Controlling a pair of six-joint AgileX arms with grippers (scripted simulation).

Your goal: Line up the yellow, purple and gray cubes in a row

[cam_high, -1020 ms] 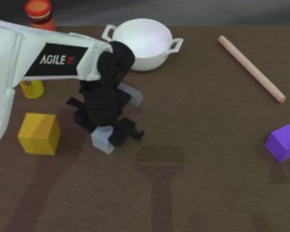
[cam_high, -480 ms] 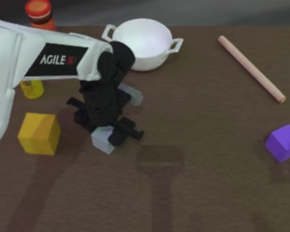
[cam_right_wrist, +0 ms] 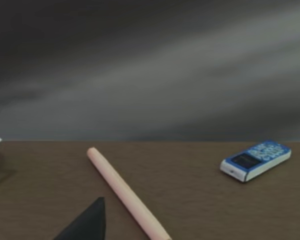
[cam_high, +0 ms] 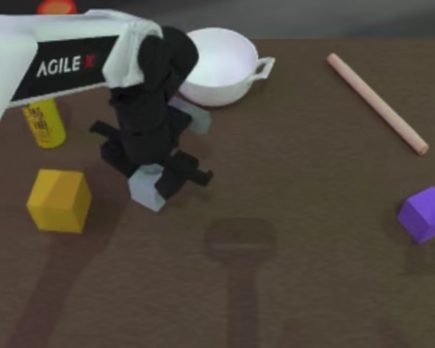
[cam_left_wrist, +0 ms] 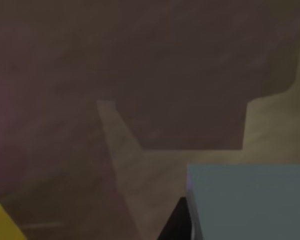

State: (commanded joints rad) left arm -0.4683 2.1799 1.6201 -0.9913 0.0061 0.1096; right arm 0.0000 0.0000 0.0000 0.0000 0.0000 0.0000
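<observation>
My left gripper (cam_high: 152, 183) is shut on the small pale blue-gray cube (cam_high: 145, 191), which it holds just off the table at left of centre. The left wrist view shows this cube (cam_left_wrist: 250, 202) close up, against a dark fingertip. The large yellow cube (cam_high: 58, 201) rests on the table to the left of the held cube, and its corner (cam_left_wrist: 2, 226) shows in the left wrist view. The purple cube (cam_high: 425, 213) sits far off at the right edge. My right gripper (cam_right_wrist: 85, 227) shows only as a dark sliver in its own wrist view and is outside the top view.
A white two-handled pot (cam_high: 216, 65) stands behind the left gripper. A yellow pump bottle (cam_high: 45, 123) and a red-capped bottle (cam_high: 56, 6) are at the back left. A wooden rod (cam_high: 377, 103) lies at the back right, and a blue phone (cam_right_wrist: 256, 160) lies beyond it.
My left arm has risen and drawn back toward the far left, carrying the gray cube with it. The yellow and purple cubes have not moved.
</observation>
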